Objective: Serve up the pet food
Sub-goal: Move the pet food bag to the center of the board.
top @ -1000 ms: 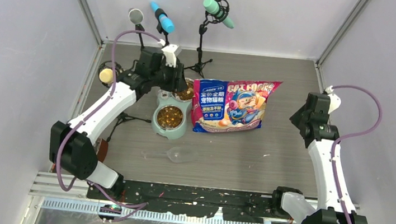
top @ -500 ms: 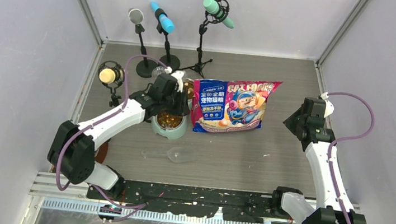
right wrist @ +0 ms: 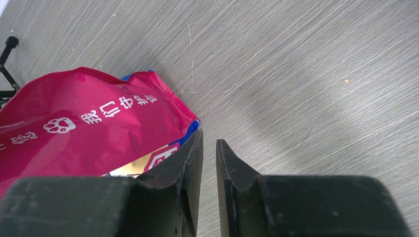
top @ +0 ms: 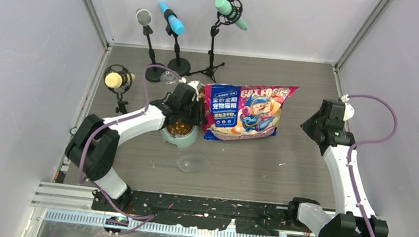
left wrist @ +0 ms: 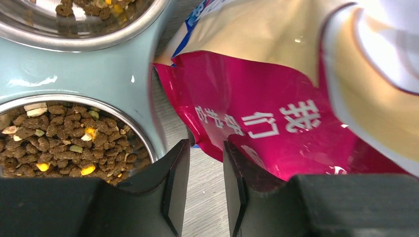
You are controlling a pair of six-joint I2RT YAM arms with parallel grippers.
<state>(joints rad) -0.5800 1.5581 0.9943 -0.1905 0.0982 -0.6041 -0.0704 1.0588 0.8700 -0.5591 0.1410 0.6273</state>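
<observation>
L arm stretched low, L gripper (left wrist: 206,144) fingers a little apart, empty, brown pet food (left wrist: 59,145) pellets in round steel bowl (left wrist: 143,136) just beside one finger, glossy pink bag (left wrist: 257,98) beside other, R gripper (right wrist: 209,137) narrow gap, empty.

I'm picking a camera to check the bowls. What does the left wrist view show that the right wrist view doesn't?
Only left wrist: the mint-green feeder, with kibble in both steel bowls. Only right wrist: a wide stretch of tabletop and a black stand leg at the left edge. Both: the pink bag; the left pincer and right pincer each stand narrowly parted, holding nothing.
</observation>
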